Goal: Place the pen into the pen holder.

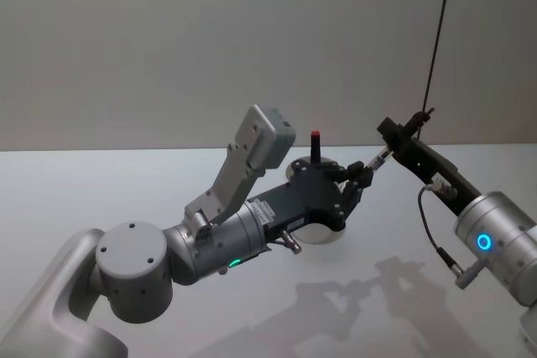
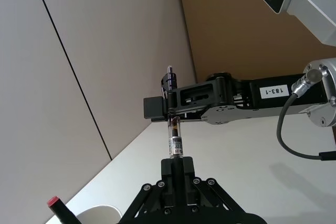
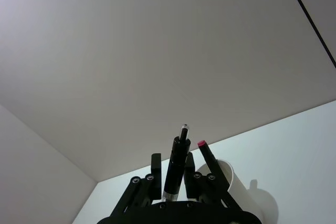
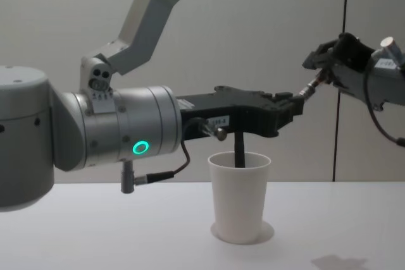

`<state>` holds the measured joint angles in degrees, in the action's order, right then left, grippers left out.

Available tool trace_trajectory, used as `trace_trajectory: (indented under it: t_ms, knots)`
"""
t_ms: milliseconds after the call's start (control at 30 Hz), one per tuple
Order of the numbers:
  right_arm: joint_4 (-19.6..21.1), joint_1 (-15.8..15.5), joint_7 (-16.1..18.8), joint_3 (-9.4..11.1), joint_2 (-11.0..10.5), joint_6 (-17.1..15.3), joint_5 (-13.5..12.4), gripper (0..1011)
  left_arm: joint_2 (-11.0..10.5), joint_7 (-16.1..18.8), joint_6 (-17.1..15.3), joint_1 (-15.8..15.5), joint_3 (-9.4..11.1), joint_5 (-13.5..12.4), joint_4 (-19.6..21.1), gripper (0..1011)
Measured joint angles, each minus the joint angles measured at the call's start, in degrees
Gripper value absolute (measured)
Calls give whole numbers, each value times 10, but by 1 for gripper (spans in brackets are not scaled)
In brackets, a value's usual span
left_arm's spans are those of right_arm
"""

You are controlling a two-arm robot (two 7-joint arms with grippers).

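White table [image 4: 95, 232] open around cup [image 4: 239, 200], red-capped marker [image 1: 315, 147] inside, pen [image 2: 175, 140] at cup's 2 o'clock, pinched by left gripper [image 2: 176, 162], right gripper [image 2: 170, 103] closing on it.

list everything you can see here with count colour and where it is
clear-barrelled pen: one, clear with black ends, in the air, held by the left hand
white paper cup: one, white, upright on the table, below the left hand
black pen with a red tip: one, black and red, standing in the cup
white table: one, white, under the cup
left hand: one, black, shut on one end of the clear-barrelled pen
right hand: one, black, closing near its other end
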<state>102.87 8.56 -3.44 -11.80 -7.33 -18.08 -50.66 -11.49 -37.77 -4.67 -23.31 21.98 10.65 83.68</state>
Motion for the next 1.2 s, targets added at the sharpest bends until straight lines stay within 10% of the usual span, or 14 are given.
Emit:
trace_trajectory:
  t_ms: [567,1200]
  knots:
    - [-1,4,1,-4,0,12,3,131,0,0,0,0,0,1,0,130]
    - [-1,7,0,-6,-6,21,20,130,0,0,0,0,0,0,0,736]
